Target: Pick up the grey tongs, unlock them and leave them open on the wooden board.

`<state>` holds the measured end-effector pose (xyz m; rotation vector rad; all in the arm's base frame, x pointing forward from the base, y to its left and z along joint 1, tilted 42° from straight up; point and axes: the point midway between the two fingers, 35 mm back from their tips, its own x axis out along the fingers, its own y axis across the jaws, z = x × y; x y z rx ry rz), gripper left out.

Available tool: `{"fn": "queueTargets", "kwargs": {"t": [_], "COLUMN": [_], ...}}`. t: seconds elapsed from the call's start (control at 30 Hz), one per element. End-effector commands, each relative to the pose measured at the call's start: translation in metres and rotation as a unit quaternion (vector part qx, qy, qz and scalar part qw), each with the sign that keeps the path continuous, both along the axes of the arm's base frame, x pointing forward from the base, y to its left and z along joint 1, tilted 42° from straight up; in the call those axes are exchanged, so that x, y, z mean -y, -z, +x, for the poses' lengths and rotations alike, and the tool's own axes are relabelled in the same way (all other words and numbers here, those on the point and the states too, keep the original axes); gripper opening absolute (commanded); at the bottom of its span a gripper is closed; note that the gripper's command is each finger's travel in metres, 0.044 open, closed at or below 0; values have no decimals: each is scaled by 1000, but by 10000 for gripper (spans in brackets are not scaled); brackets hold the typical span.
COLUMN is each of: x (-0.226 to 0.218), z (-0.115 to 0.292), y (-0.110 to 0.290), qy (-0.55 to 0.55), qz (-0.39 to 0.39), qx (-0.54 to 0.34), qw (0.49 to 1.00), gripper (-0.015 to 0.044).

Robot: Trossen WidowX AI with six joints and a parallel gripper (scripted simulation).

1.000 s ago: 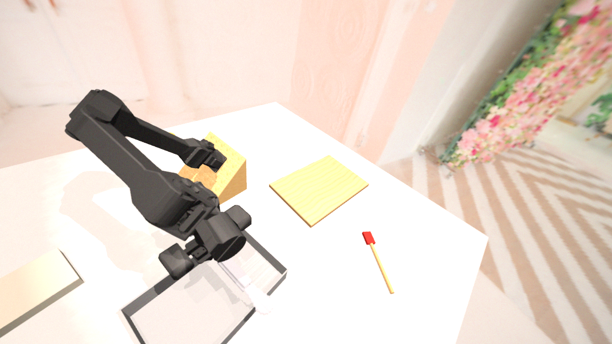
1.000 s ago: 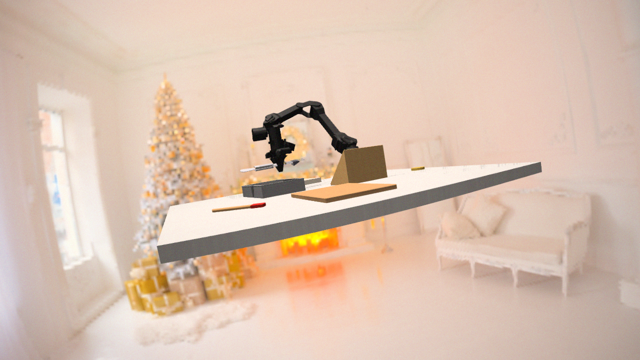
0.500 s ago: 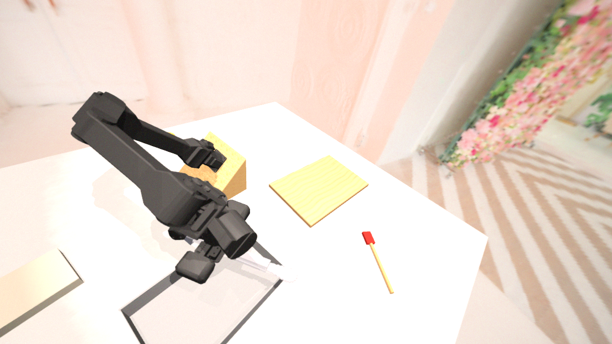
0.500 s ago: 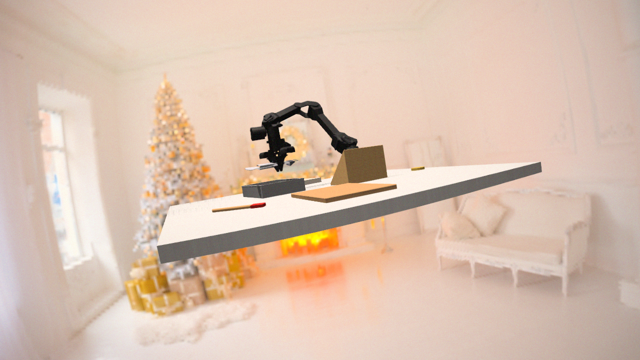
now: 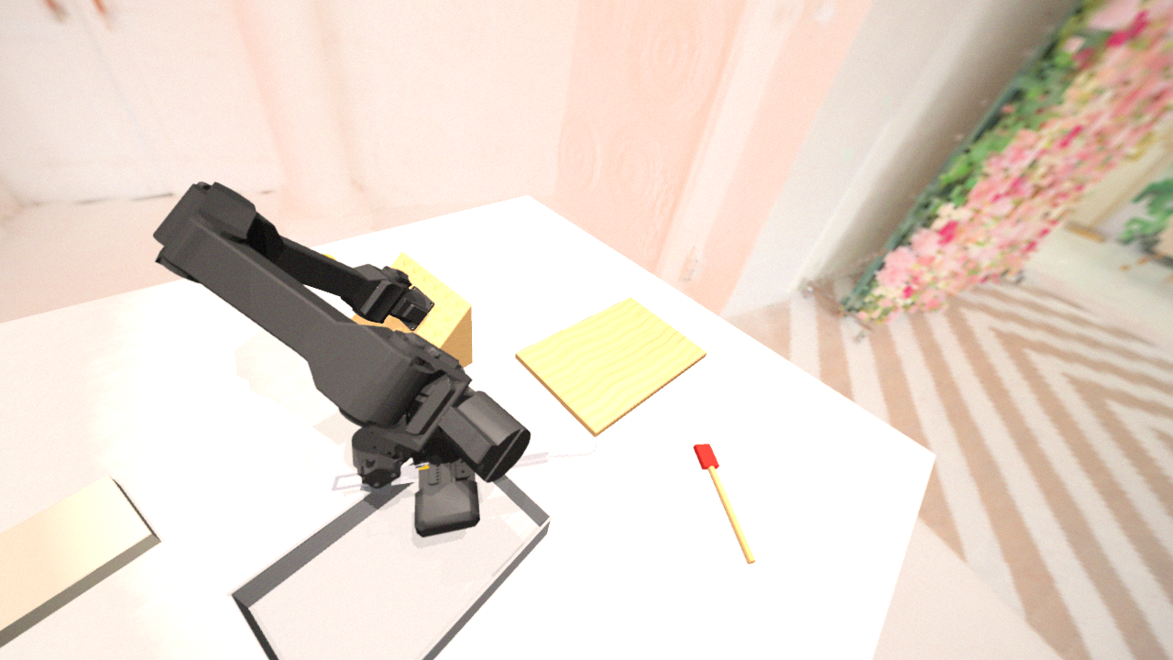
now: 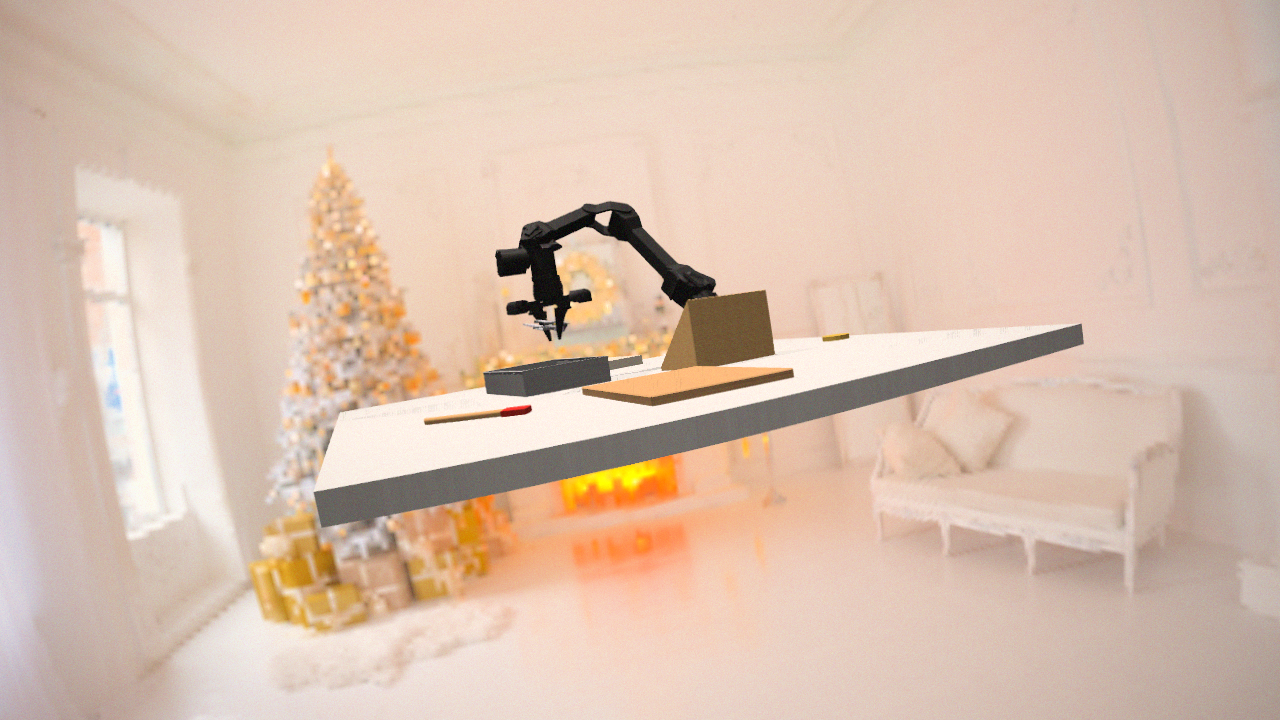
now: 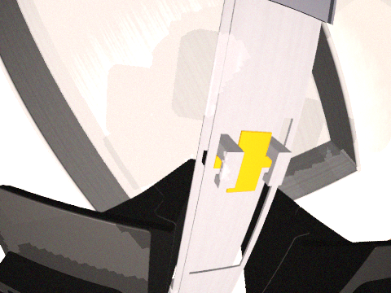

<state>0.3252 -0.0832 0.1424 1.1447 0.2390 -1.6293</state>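
1. Our gripper (image 6: pixel 547 324) is clamped on the grey tongs (image 7: pixel 256 114), lifted above the roasting tin (image 6: pixel 546 376).
2. We judge them light, stiff and slick, so a firm hold near the yellow lock (image 7: pixel 249 159) suits.
3. The wooden board (image 5: pixel 610 361) lies well apart.

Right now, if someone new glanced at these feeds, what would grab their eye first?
Probably the black gripper raised above the dark grey roasting tin, shut on the pale grey tongs, whose bright yellow lock tab shows near the middle of the wrist view. Next, the pale wooden board lying flat to the tin's side, with nothing on it, and the red-headed spatula with a wooden handle nearer the table's edge.
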Motion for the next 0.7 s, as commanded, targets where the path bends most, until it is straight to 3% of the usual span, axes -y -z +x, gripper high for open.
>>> {"fn": "queueTargets", "kwargs": {"t": [0.0, 0.33, 0.67], "x": [-9, -25, -40], "z": [6, 15, 23], "y": [2, 9, 16], "qy": [-66, -219, -362], "qz": [1, -4, -12], "qx": [-50, -175, -292], "qw": [997, 960, 885], "gripper": [-150, -150, -150]}}
